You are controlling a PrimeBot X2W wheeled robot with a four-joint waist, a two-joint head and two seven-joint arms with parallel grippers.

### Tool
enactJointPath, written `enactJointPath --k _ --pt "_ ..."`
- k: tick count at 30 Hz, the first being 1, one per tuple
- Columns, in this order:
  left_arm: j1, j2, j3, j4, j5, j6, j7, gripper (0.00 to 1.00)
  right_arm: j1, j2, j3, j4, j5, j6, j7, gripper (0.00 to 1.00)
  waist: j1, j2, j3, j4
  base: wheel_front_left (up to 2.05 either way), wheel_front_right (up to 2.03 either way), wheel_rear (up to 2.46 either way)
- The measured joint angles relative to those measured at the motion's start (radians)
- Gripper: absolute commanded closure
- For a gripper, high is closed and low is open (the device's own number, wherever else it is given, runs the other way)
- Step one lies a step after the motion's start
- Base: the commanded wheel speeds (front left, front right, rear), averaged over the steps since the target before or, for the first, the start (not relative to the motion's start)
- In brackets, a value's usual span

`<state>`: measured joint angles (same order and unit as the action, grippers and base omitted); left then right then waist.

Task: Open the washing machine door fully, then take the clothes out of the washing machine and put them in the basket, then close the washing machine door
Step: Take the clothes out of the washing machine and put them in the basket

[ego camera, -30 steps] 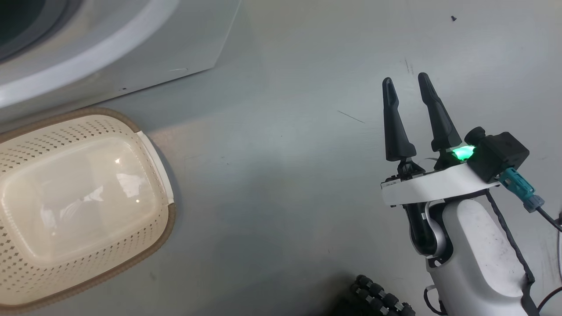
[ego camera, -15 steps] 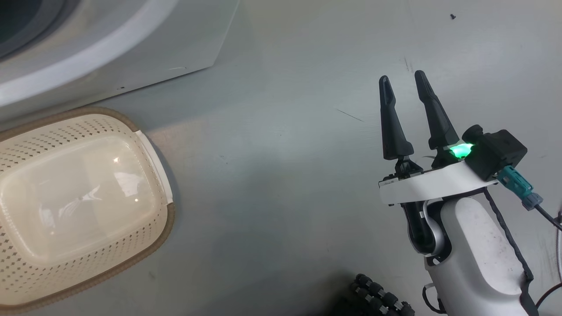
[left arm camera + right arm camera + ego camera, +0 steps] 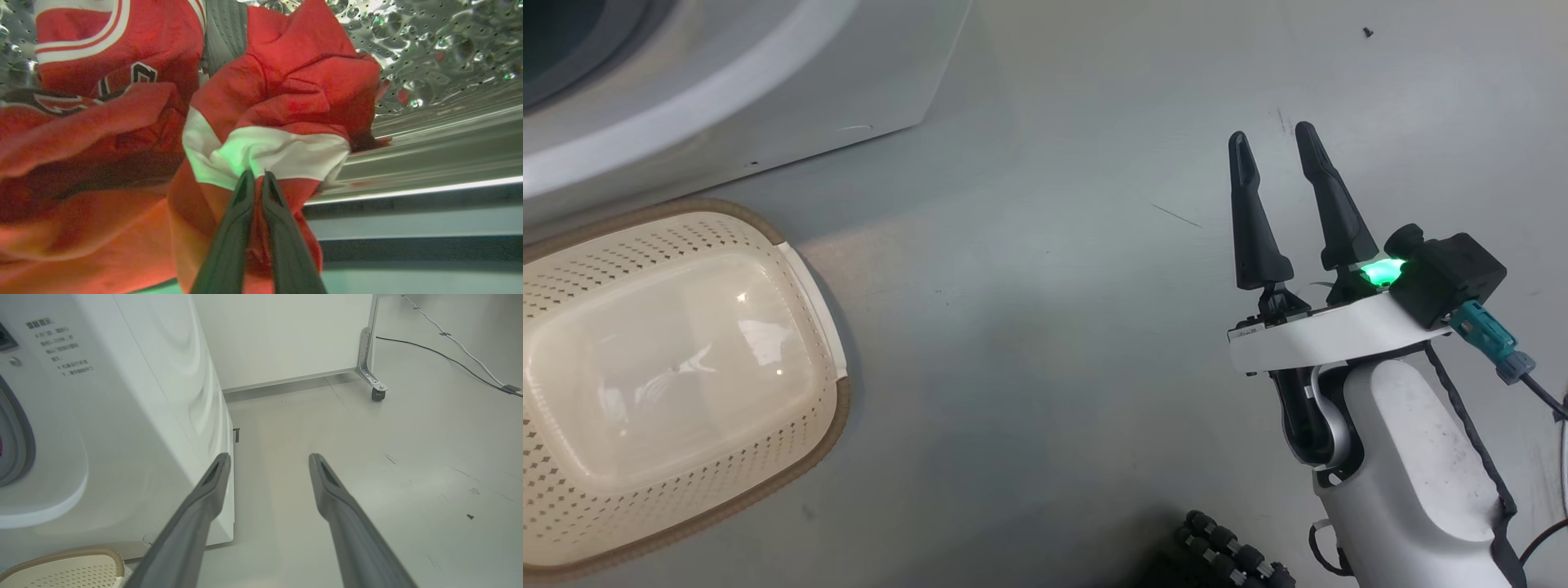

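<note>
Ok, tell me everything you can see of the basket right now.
The basket is cream plastic, a rounded rectangle with small holes across its sides, a brown woven-look rim and a white handle on one side. Its glossy bottom is bare where visible. It stands upright on the grey floor, close before the washing machine; whether they touch is unclear.

Black printed text (image 3: 59,347) on washing machine (image 3: 135,428) — too small to read; navy number (image 3: 141,75) on clothes (image 3: 282,81) — folded, unreadable
</note>
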<state>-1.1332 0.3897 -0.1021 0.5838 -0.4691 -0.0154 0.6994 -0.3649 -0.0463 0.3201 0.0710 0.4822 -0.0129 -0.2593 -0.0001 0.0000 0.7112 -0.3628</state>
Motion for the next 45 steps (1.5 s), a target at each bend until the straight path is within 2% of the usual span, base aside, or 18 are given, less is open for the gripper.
enactJointPath --k 11,24,45 --pt "0.002 -0.023 -0.009 -0.017 0.015 -0.026 -0.133 1.0 -0.006 0.0 -0.014 0.014 -0.017 0.0 0.0 0.0 0.0 0.0 -0.03 0.018 0.0 0.0 0.0" --pt "0.101 -0.069 -0.028 -0.082 0.06 -0.042 -0.383 1.0 -0.001 0.0 -0.029 0.039 -0.064 0.003 0.0 0.0 0.0 0.0 -0.095 0.061 0.0 0.0 0.0" --pt "0.424 -0.188 -0.024 -0.186 0.075 0.021 -0.715 1.0 0.073 -0.001 -0.041 0.089 -0.126 0.029 0.0 0.0 0.0 0.0 -0.241 0.134 0.0 0.0 0.0"
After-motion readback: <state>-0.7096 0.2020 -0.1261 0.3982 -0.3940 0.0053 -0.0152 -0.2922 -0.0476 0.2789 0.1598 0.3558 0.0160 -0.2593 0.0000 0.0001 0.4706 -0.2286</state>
